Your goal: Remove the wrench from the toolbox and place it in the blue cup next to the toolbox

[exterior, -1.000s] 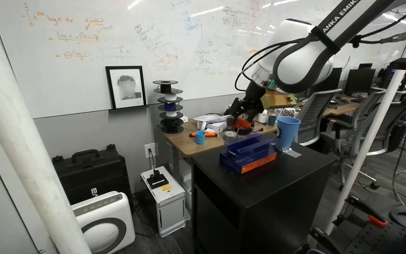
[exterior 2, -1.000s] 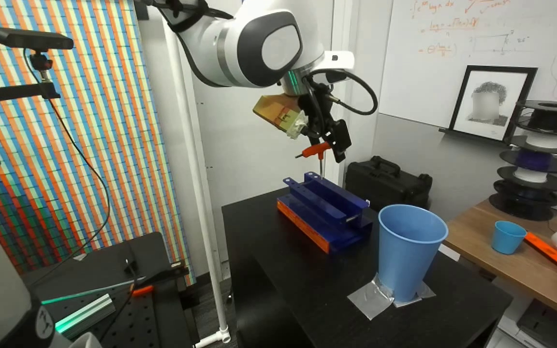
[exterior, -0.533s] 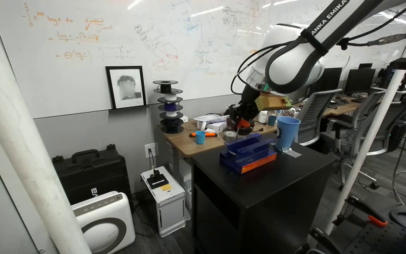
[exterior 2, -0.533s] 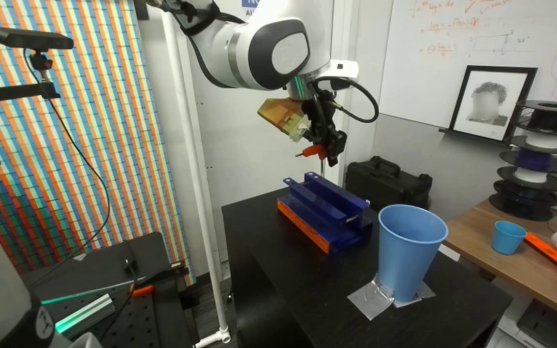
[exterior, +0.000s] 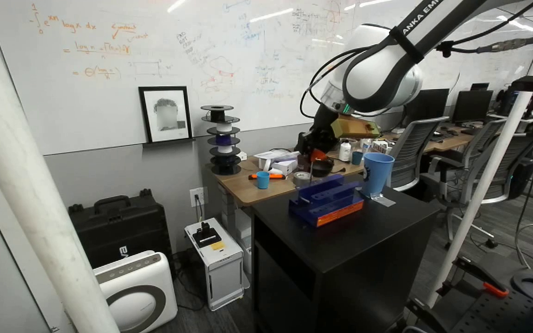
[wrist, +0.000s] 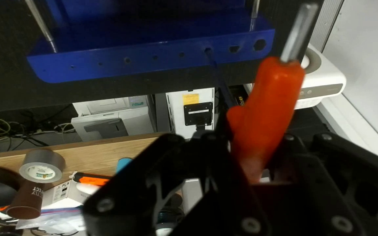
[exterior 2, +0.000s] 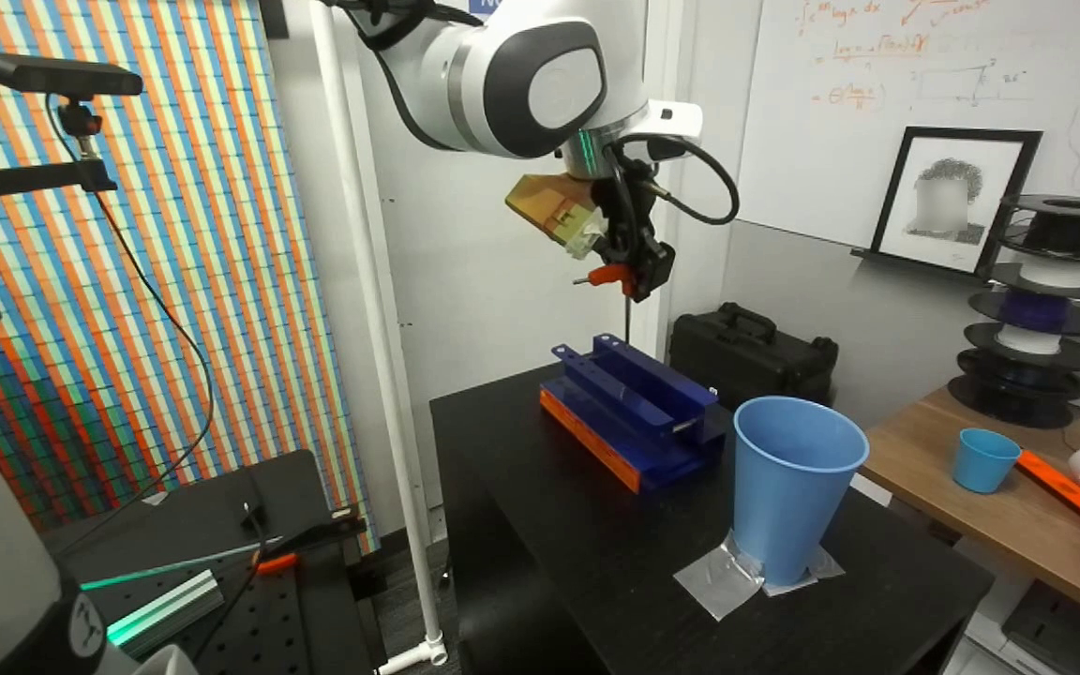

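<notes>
The wrench (wrist: pixel 267 98) has an orange T-shaped handle with a short metal stub and a long thin dark shaft. My gripper (wrist: pixel 251 144) is shut on that handle, with black fingers on both sides. In the wrist view the shaft runs to a hole in the perforated edge of the dark blue toolbox (wrist: pixel 153 57), its lower end hidden there. In an exterior view the wrench (exterior 2: pixel 607 275) and gripper (exterior 2: pixel 638 274) are above the far end of the toolbox (exterior 2: pixel 634 403), the shaft near vertical. The tall blue cup (exterior 2: pixel 788 497) stands upright beside the toolbox.
The black cabinet top (exterior 2: pixel 540 487) bears the toolbox and the cup, which is taped down (exterior 2: pixel 720 577). On the wooden desk (exterior: pixel 243 185) behind are a smaller blue cup (exterior: pixel 263 180), a tape roll (exterior: pixel 302 178) and clutter. A white pole (exterior: pixel 479 185) rises alongside.
My gripper came down to the wrench and closed on its handle, then rose a little. The handle has moved up with it, and the toolbox has shifted very slightly.
</notes>
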Motion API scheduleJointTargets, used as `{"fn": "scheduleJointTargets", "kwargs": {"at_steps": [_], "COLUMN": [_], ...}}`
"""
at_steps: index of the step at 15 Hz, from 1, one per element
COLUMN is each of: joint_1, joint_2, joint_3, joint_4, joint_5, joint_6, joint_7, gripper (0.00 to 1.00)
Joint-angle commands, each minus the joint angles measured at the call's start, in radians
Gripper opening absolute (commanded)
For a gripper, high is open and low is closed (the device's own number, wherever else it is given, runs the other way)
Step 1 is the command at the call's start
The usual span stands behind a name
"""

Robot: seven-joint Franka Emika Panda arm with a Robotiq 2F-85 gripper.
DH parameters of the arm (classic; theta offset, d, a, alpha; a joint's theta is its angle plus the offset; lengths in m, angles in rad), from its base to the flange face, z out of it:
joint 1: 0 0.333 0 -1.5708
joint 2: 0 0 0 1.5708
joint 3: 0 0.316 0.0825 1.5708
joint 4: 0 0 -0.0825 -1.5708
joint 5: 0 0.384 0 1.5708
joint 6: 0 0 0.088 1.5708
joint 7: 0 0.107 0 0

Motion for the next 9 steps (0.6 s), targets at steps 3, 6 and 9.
{"fn": "scheduleJointTargets", "kwargs": {"at_steps": [3, 6, 9], "joint_1": [0.021, 0.027, 0.037], "joint_2": [-0.068, -0.110, -0.160], "joint_3": [-0.007, -0.006, -0.005], "joint_4": [0.029, 0.035, 0.042], "joint_5": [0.066, 0.068, 0.070], "joint_6": [-0.070, -0.091, -0.111], "joint_7": [-0.065, -0.070, -0.073], "gripper": [0.06, 0.06, 0.06]}}
